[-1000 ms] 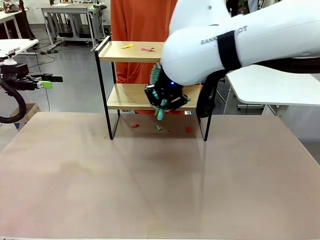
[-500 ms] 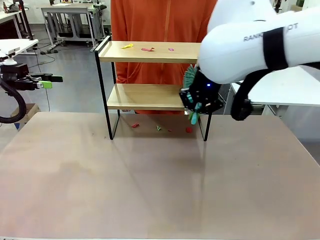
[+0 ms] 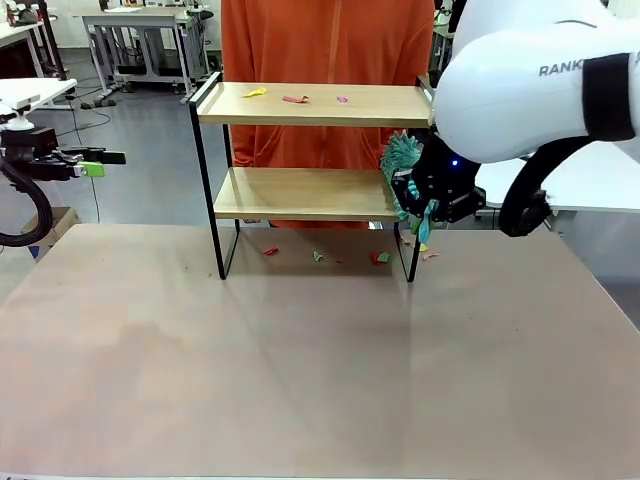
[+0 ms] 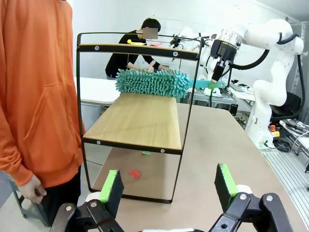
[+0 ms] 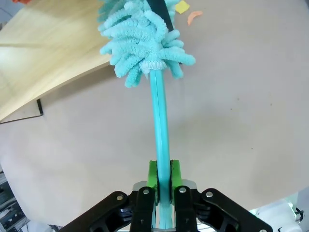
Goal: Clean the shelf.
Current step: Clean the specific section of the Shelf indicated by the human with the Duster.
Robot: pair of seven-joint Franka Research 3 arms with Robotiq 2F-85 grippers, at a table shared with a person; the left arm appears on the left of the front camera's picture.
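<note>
The shelf is standing right off the tip of the right gripper, its lower board level with the duster head. It is also sitting end-on straight ahead of the left gripper. To my eye it is looking light and stiff but tippy, two smooth pale wooden boards in a thin black metal frame. A hard sideways sweep might be sliding it, and a post or side rail seems the place to steady it. The right gripper is clamping on the duster's slim teal plastic handle. The soft, shaggy head seems to be resting against the end of the lower board. The left gripper is hanging wide open, holding nothing. Small paper-like scraps are lying on the top board and on the table beneath, and a person in orange is standing beyond.
</note>
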